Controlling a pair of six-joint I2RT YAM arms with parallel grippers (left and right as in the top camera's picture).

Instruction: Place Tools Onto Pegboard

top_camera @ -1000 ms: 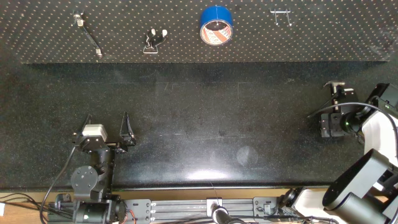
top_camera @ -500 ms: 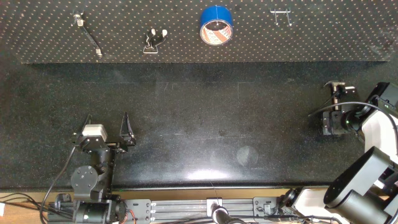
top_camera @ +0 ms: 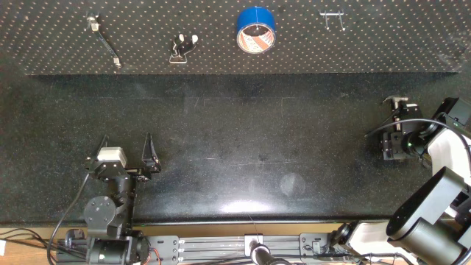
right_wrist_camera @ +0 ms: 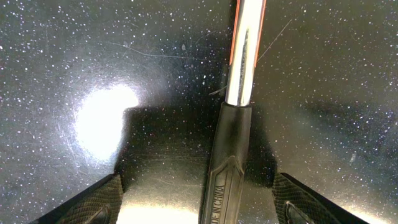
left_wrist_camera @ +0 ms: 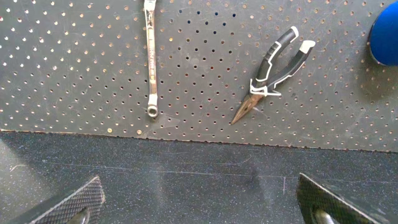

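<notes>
Hammer [top_camera: 397,102]: lies on the black tabletop [top_camera: 257,132] at the far right. Its head points toward the pegboard [top_camera: 412,44] and its handle runs nearward under the right arm's wrist. From the right wrist, its chrome shaft and black grip [right_wrist_camera: 241,56] lie flat on the surface.
Right gripper [right_wrist_camera: 199,208]: over the hammer's grip, jaws released. One finger stands on each side of the handle, with a gap between each and the handle.
Left gripper [top_camera: 126,151]: near the left side of the table, jaws spread wide with nothing between them, facing the pegboard [left_wrist_camera: 74,74].
Wrench [left_wrist_camera: 150,56]: hangs on the pegboard at far left.
Pliers [left_wrist_camera: 270,74]: hang tilted on the pegboard, just right of the wrench, nose down.
Blue tape roll [top_camera: 256,31]: on the pegboard, right of the pliers.
Metal hook [top_camera: 333,20]: on the pegboard, right of the tape roll.
</notes>
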